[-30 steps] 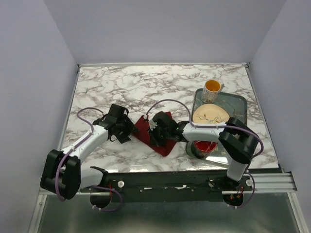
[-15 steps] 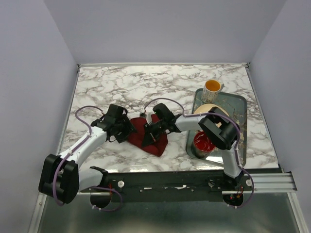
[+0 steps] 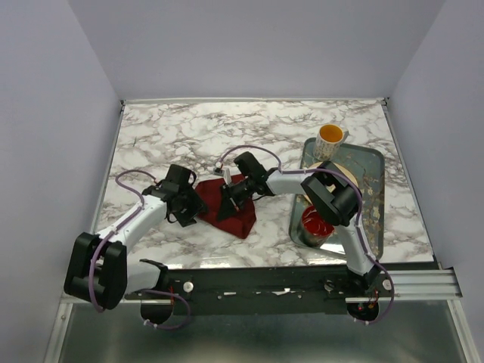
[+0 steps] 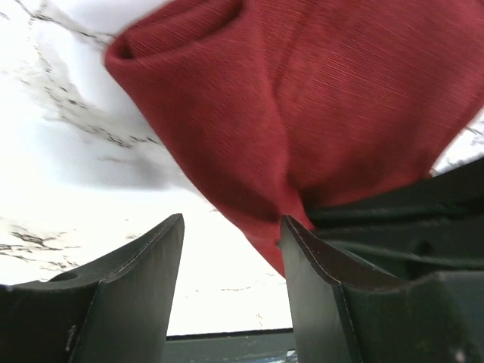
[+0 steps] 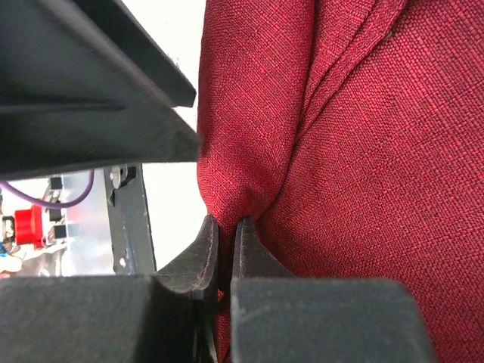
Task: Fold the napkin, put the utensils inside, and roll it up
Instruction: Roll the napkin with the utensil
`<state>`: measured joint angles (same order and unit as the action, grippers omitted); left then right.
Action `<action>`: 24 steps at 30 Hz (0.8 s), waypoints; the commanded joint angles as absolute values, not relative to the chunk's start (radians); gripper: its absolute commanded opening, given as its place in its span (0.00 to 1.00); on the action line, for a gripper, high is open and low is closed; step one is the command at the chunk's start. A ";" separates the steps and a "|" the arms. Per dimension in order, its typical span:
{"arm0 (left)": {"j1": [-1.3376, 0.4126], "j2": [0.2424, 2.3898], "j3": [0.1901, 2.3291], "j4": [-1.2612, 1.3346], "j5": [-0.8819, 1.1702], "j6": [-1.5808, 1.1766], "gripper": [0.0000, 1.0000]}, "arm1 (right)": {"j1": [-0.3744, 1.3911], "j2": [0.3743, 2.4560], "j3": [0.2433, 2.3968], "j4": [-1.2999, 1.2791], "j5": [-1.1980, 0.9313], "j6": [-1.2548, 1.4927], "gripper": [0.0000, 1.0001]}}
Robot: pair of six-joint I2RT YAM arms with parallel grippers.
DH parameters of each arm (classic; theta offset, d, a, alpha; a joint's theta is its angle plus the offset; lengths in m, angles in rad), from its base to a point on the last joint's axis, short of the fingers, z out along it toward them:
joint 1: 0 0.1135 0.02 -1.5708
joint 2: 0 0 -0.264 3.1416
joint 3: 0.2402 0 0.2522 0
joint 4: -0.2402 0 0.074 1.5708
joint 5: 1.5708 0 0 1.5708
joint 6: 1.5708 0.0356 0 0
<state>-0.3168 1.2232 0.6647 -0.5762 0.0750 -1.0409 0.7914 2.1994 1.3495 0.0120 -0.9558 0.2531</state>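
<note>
The right end effector (image 5: pixel 225 227) is pressed together on a pleat of the maroon napkin (image 5: pixel 340 151), and the cloth bunches up out of the pinch. The left end effector (image 4: pixel 231 227) stands spread and holds nothing. A folded corner of the napkin hangs toward its gap and seems to brush the inside of one finger (image 4: pixel 318 287), though this close view leaves contact unsure.

The fold looks to be the step in hand. To do it well, the left end effector should take that free corner low to the bench (image 3: pixel 174 136) before the right one pulls. The cloth then stretches flat between two holds rather than dragging as a lump, and the edges can be laid square.

From above, the napkin lies crumpled between the two end effectors, the left at its left edge and the right over its middle. No blue utensil shows in any view. The tray (image 3: pixel 370 155) with the mug (image 3: pixel 331 136) sits well apart to the right.
</note>
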 commanded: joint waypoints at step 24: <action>-0.301 1.436 0.635 -0.428 0.032 -1.025 0.24 | 0.804 2.195 1.368 -0.109 -0.956 0.203 0.16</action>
